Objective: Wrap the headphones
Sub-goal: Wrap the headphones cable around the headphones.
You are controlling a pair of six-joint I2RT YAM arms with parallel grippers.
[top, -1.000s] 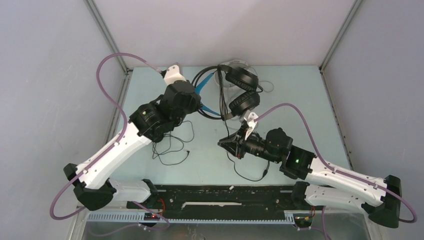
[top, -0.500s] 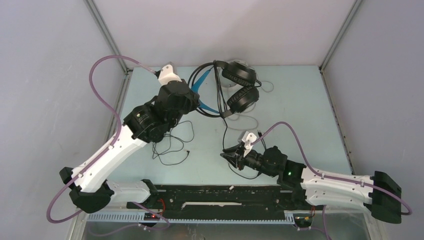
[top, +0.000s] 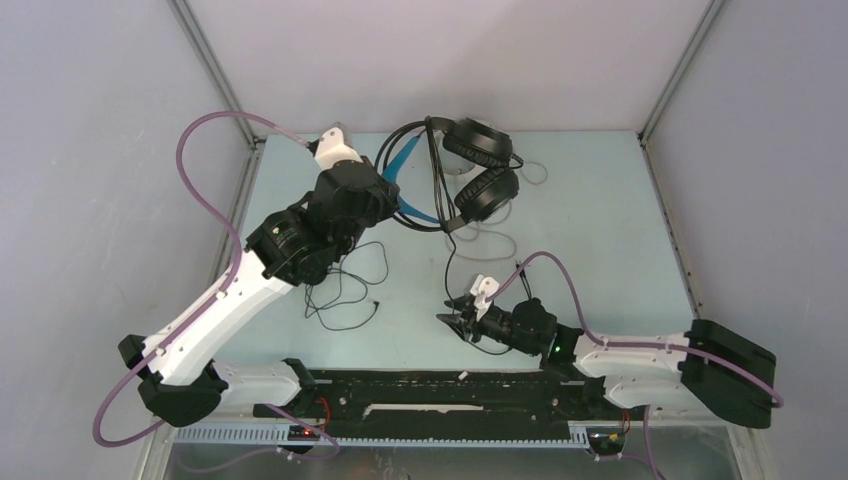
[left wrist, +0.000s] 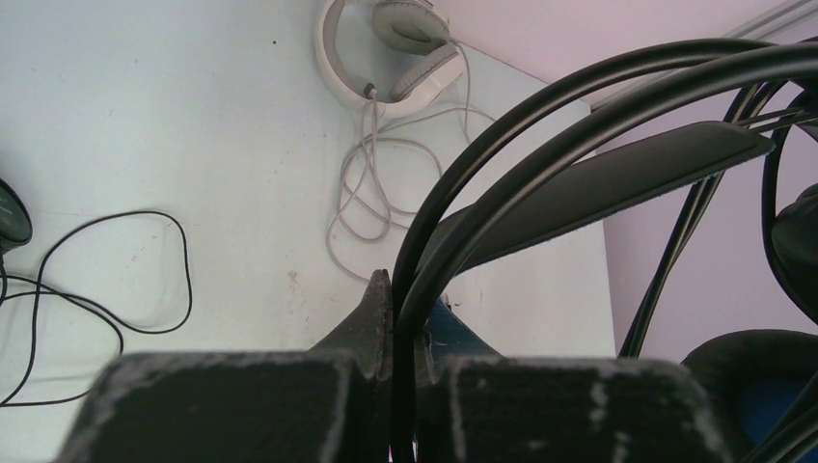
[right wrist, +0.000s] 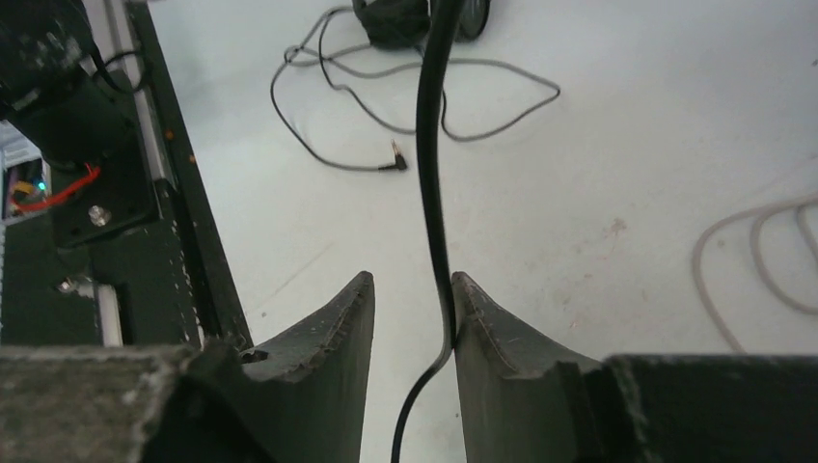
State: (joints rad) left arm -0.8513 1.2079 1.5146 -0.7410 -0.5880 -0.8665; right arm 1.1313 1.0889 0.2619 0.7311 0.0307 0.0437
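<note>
The bulky black headphones [top: 480, 170] hang raised at the back of the table, blue lining showing under the headband. My left gripper [top: 400, 195] is shut on the thin black headband wires [left wrist: 502, 145], which pass between its jaws [left wrist: 405, 289]. Their black cord [top: 447, 265] drops down to my right gripper [top: 448, 322], which is open low over the table. The cord [right wrist: 429, 145] runs between the fingers and touches the right finger [right wrist: 482, 318]. The white-grey pair [left wrist: 424, 69] lies flat at the back with its pale cord looped. The thin black pair is mostly hidden under my left arm; its cord [top: 345, 295] lies loose.
A black rail [top: 420, 385] runs along the near edge, close to my right gripper's left side [right wrist: 145, 145]. The thin cord's plug [right wrist: 395, 166] lies on the table ahead of the right gripper. Grey enclosure walls and metal posts [top: 675, 80] bound the table.
My right gripper has moved toward the near edge and lower, following the black cord. My left arm has stayed nearly in place, holding the black headphones.
</note>
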